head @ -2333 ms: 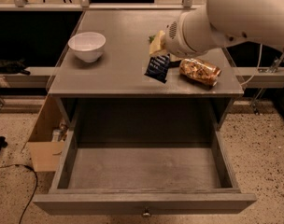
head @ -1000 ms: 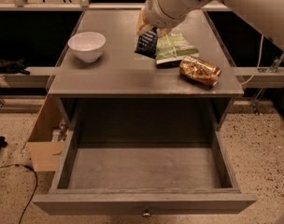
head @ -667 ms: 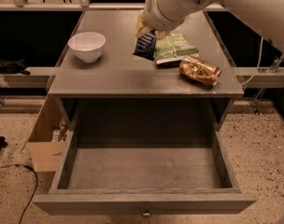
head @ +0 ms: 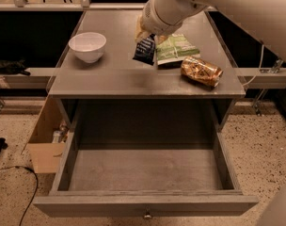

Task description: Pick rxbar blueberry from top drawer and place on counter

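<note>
From where I stand, the white arm (head: 227, 6) reaches in from the upper right over the counter (head: 110, 76). The gripper (head: 150, 36) sits above the middle of the back half of the counter, its tan fingers (head: 142, 32) closed on the top edge of the rxbar blueberry (head: 145, 50). The dark bar hangs from them, tilted, with its lower end down near the grey surface; I cannot tell whether it touches.

Just to the right of the bar lies a green snack bag (head: 177, 48), flat on the counter and almost against the bar. Further right and nearer the front edge lies a crinkly golden-brown packet (head: 201, 71), close to the green bag's corner. A white bowl (head: 87, 46) stands upright on the left side, well apart from the bar.

Below the counter the top drawer (head: 63, 168) is pulled fully out towards me, its flat grey floor in plain view and a small round knob (head: 146, 215) on its front. A cardboard box (head: 45, 147) sits on the speckled floor (head: 265, 149) beside the cabinet's left side.
</note>
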Robot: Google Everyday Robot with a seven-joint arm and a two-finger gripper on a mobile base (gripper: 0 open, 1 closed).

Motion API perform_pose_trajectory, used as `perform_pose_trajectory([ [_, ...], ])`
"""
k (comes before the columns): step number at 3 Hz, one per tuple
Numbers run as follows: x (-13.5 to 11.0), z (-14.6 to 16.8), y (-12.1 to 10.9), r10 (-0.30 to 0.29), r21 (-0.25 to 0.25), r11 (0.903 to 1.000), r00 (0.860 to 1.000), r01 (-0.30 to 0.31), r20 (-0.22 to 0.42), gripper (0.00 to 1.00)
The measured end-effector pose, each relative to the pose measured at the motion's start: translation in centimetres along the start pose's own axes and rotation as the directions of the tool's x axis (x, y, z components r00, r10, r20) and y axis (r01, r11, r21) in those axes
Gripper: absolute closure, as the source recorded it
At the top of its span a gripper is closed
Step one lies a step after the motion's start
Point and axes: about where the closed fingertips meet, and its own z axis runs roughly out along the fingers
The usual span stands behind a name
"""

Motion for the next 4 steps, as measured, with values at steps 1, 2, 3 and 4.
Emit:
perform_pose_trajectory([
  [1,0.8,1.4,-0.4,0.013,0.015,0.9998,0.999,-0.012,-0.033,1.0],
  [2,1.9,2.4,-1.0,0.02,0.045,0.9989,0.997,-0.017,-0.074,1.0],
  [3,3.2,3.1,-1.5,0.02,0.073,0.9972,0.993,-0.012,-0.117,1.0],
  [4,4.5,4.1,-0.9,0.006,0.078,0.9969,0.987,0.007,-0.161,1.0],
])
